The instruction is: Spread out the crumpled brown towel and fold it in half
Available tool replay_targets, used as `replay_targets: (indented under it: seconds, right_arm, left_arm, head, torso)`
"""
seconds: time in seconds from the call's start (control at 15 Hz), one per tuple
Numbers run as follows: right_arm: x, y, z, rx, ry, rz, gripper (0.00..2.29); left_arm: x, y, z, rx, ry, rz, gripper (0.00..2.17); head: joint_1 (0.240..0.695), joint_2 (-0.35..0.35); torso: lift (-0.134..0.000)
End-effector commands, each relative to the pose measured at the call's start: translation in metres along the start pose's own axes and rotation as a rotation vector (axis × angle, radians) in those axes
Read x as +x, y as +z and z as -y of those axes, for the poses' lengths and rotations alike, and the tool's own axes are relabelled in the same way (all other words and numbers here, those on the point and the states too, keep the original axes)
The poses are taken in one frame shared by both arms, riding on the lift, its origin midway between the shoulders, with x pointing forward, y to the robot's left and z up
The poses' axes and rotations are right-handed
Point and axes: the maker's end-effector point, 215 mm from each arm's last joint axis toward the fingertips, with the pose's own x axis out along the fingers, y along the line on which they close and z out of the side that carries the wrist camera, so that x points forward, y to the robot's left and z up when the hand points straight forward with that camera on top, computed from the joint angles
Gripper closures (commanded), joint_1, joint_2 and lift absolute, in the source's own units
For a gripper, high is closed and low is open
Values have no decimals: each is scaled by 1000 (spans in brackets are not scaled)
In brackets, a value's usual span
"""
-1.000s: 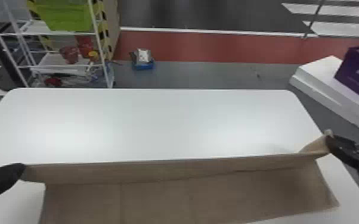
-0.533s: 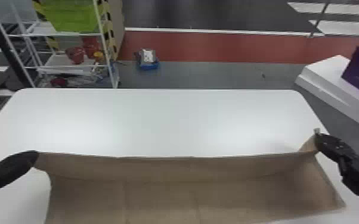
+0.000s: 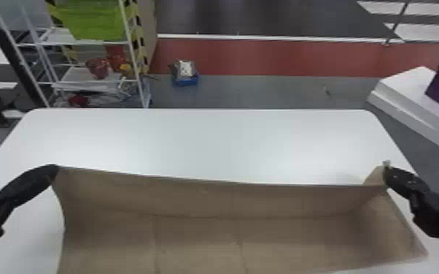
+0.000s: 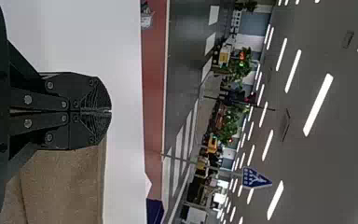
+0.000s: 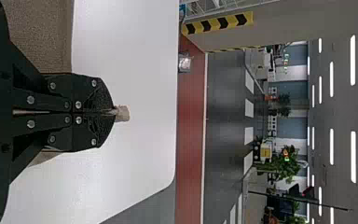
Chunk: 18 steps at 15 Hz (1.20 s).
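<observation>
Brown towel [image 3: 200, 240]: mostly opened out over the near part of the tabletop [image 3: 237, 142], with the far side lifted between both grippers.
Left gripper [image 4: 109, 112]: jaws closed tight on the towel's far left corner, above the tabletop.
Right gripper [image 5: 113, 112]: jaws closed on the far right corner, with a small tuft poking out past the tips.
Corner grip, right: likely shallow at the tuft; could slip free under a hard pull, dropping one end.
Turned-up flap [image 3: 373, 176]: standing beside the right gripper; could be trapped inside the fold if laid down unsmoothed.
Held edge: slanting between the grippers in the head view; could land skewed if released at uneven height or reach.
Near side: cut off at the head view's bottom edge toward the left; cannot tell whether flat or overhanging. Could slide during folding, being unpinned.
Right near corner [image 3: 417, 251]: lying close to the tabletop's right edge; could creep over if drawn further right.
Precaution: level both grippers and keep tension light before lowering.
</observation>
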Motion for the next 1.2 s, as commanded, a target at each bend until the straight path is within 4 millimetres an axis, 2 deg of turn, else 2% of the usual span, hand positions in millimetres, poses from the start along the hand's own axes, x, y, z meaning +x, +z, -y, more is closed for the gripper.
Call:
replay_targets:
  seconds: [0.0,0.2,0.53,0.67,0.87,1.13]
  right_arm:
    - [0,5,-2,0,0,14,1463]
    - [1,9,1,-4,-11,29,1463]
    - [0,25,10,-22,-50,80,1463]
    - [-2,31,16,-31,-72,98,1463]
    - [-9,31,28,-39,-108,102,1463]
    - [-33,26,48,-34,-141,115,1463]
  left_arm:
    - [6,10,-4,8,7,42,1450]
    - [17,13,-10,12,24,63,1450]
    - [37,17,-7,7,6,81,1450]
    - [39,19,-10,7,12,87,1450]
    - [44,20,-4,14,-1,91,1450]
    - [53,20,11,20,-34,93,1450]
  head:
    - [695,-9]
    - [695,-2]
    - [695,-15]
    - [695,-23]
    - [695,-37]
    - [695,-73]
  torso:
    - [-124]
    - [-124]
    - [-124]
    - [-124]
    - [-124]
    - [-124]
